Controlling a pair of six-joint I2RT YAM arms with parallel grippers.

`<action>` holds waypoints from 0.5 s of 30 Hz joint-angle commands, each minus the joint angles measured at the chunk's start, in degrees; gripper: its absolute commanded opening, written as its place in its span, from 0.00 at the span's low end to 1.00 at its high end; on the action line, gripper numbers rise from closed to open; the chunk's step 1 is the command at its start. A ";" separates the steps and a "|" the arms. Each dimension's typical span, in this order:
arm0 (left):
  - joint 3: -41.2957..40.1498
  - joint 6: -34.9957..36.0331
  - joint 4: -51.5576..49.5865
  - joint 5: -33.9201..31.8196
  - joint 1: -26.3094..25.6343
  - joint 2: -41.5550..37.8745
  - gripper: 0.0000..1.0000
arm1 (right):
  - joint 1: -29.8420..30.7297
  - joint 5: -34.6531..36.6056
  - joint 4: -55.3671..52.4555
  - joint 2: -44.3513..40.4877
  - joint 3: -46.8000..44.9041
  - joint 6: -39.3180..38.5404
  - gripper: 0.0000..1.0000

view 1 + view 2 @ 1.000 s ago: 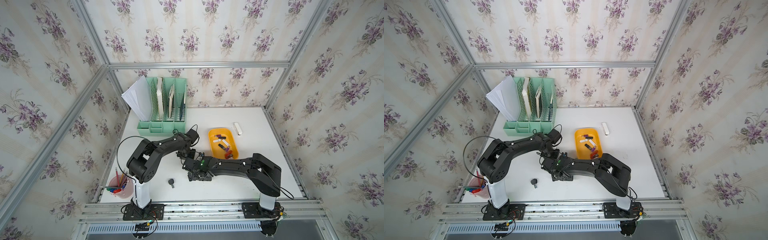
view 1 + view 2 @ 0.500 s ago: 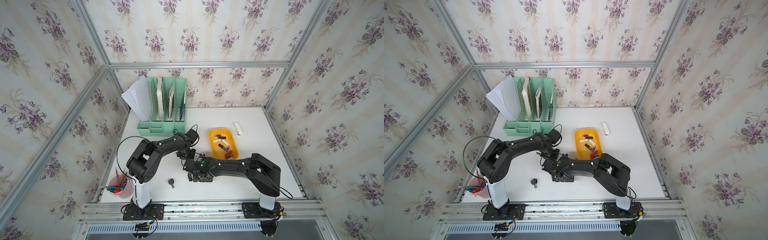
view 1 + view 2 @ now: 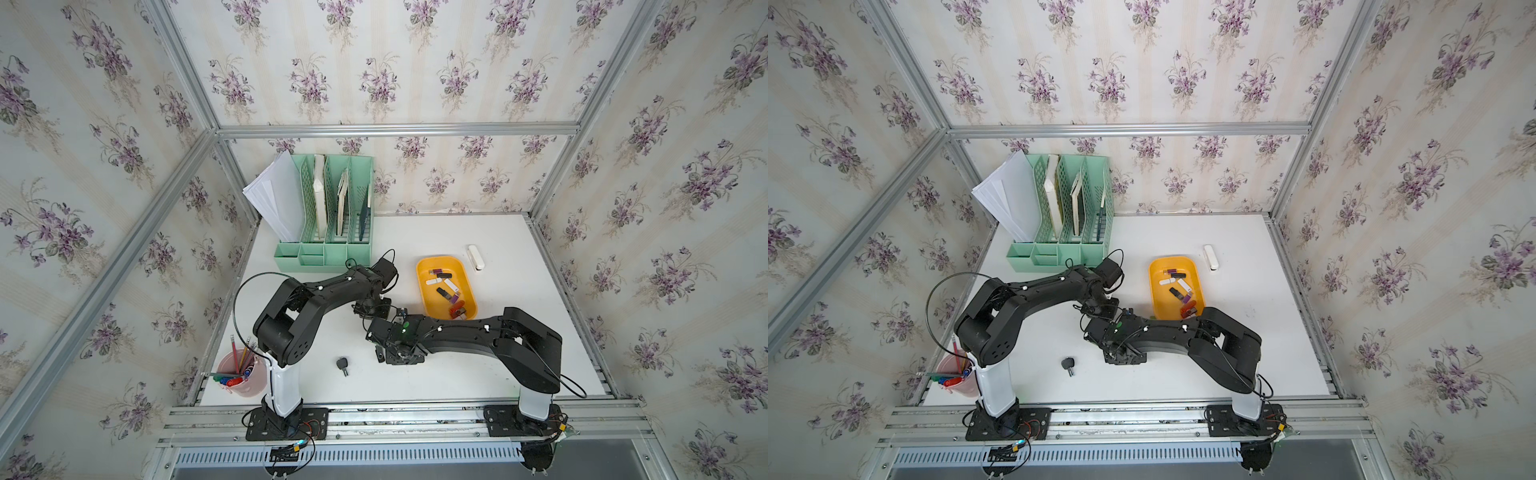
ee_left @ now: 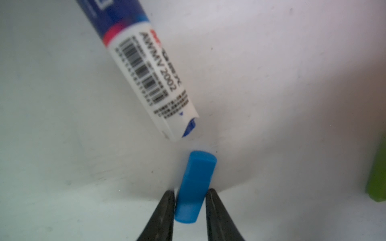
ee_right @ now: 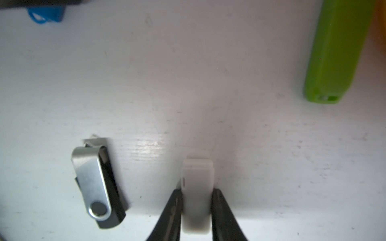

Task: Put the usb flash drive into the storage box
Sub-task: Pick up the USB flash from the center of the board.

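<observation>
My left gripper (image 4: 190, 190) is shut on a blue usb flash drive (image 4: 198, 173), low over the white table. In the right wrist view my right gripper (image 5: 197, 189) is shut on a white usb flash drive (image 5: 198, 175) that lies on the table. In both top views the two wrists meet at mid-table, left gripper (image 3: 372, 308) just behind right gripper (image 3: 399, 358). The storage box (image 3: 421, 286) (image 3: 1153, 291), a yellow-orange tub holding several drives, stands to their right and further back.
A silver-and-black swivel drive (image 5: 98, 185) lies beside the white one, a green oblong item (image 5: 338, 52) further off. A blue-and-white marker (image 4: 142, 68) lies ahead of the blue drive. Also on the table: a black key-like piece (image 3: 342, 365), pink pencil cup (image 3: 243, 376), mint organizer (image 3: 328, 249), white stick (image 3: 476, 257).
My right gripper's jaws have closed in on the white flash drive. The left gripper keeps its hold on the blue drive, and both arms have barely moved.
</observation>
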 commanded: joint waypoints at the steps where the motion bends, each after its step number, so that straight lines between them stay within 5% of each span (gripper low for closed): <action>1: -2.31 0.05 -8.23 -2.38 0.25 3.12 0.32 | 0.01 -2.64 0.03 0.21 -0.46 -0.21 0.24; 15: -2.78 0.22 -8.24 -2.29 0.26 3.32 0.32 | -0.43 0.09 -2.66 -5.17 0.00 0.03 0.19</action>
